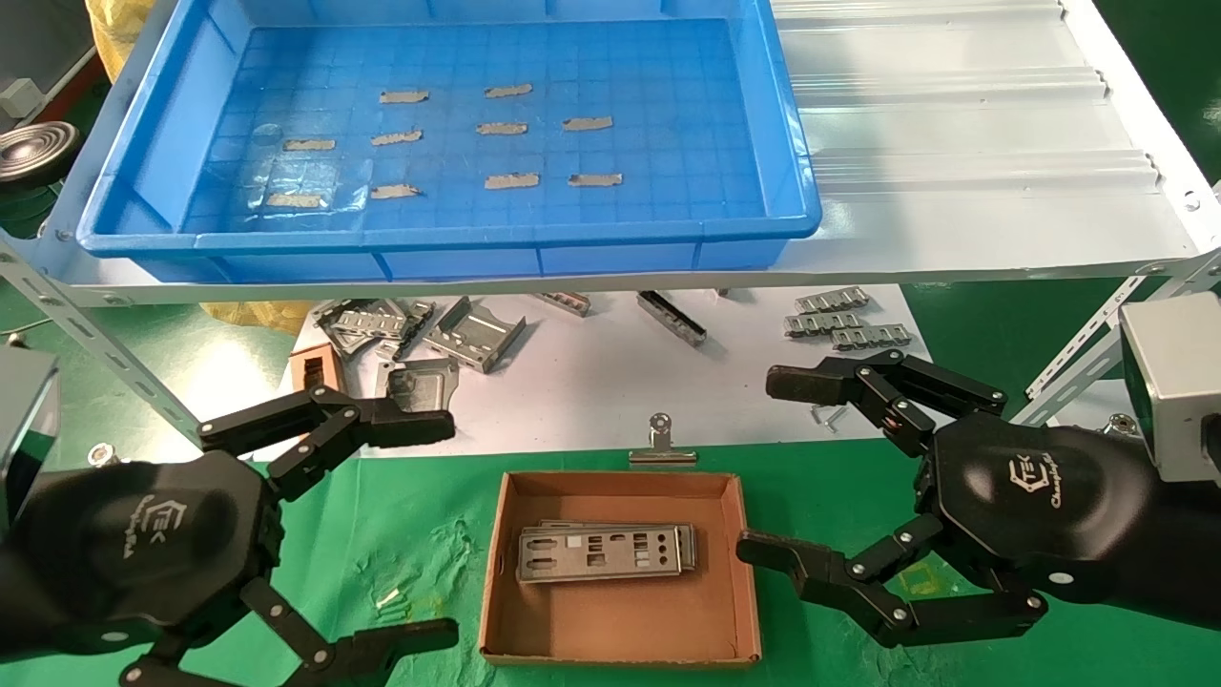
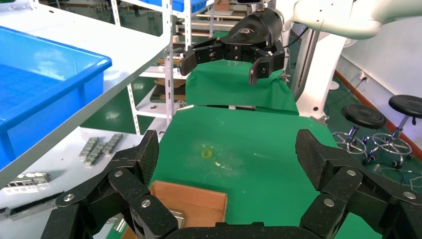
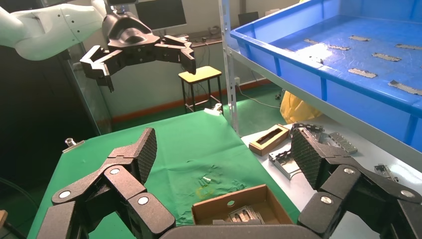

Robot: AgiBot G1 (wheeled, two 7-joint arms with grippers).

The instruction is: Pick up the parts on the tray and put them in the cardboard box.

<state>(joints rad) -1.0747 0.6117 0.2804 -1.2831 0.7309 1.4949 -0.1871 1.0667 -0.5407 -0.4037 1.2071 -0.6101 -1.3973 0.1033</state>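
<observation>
Parts (image 1: 603,553) lie stacked flat in the box (image 1: 620,644), near its far wall, and the tray (image 1: 792,205) on the shelf above shows only grey tape scraps (image 1: 496,129) on its blue floor, so the job looks done or very nearly so. Both tools hang high over the green counter (image 1: 410,563) on either side of the box, the left tool (image 1: 420,525) wide and empty, the right tool (image 1: 782,463) wide and empty too. What the step calls for now, as I judge it, is a check rather than a reach: scan the tray corners and the glossy patch near its front left for any thin plate that blends with the scraps. If one turns up, come at it from above with fingers spread, slide one under an edge, and lift level. Bent brackets (image 1: 448,334) on the white sheet under the shelf are not for the box; leave them.
</observation>
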